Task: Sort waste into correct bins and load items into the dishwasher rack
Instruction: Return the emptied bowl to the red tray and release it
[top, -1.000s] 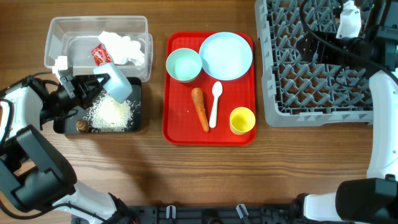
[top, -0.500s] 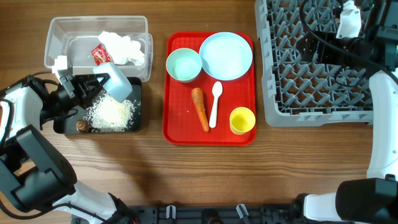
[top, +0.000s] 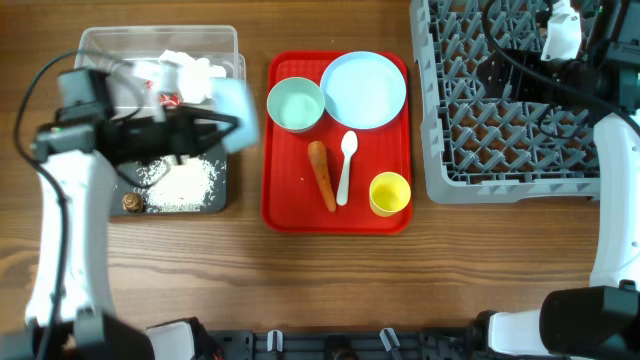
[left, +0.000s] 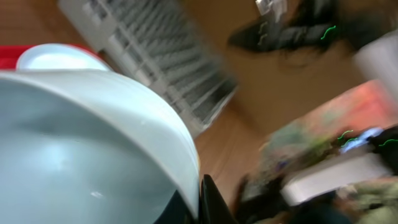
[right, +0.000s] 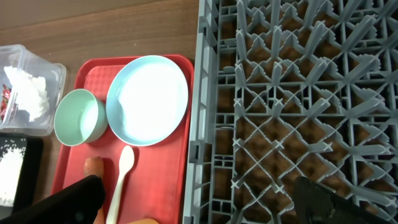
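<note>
Your left tool (top: 222, 128) is clamped on a blurred pale bowl (top: 232, 110) above the black tray (top: 222, 185) near the desk's left edge, while your right tool is open above the grey rack (right: 298, 93).

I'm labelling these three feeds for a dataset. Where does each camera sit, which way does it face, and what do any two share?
Overhead: fixed above the wooden table, facing straight down on the flat red tray, clear plastic tub and black tray; both arms show.
Left wrist: on the left arm, blurred, looking across the pale blue-green bowl in its left end effector.
Right wrist: above the grey plastic grid rack, facing down; its dark fingertips show.
Shared: overhead and right wrist both show the light blue round plate.
</note>
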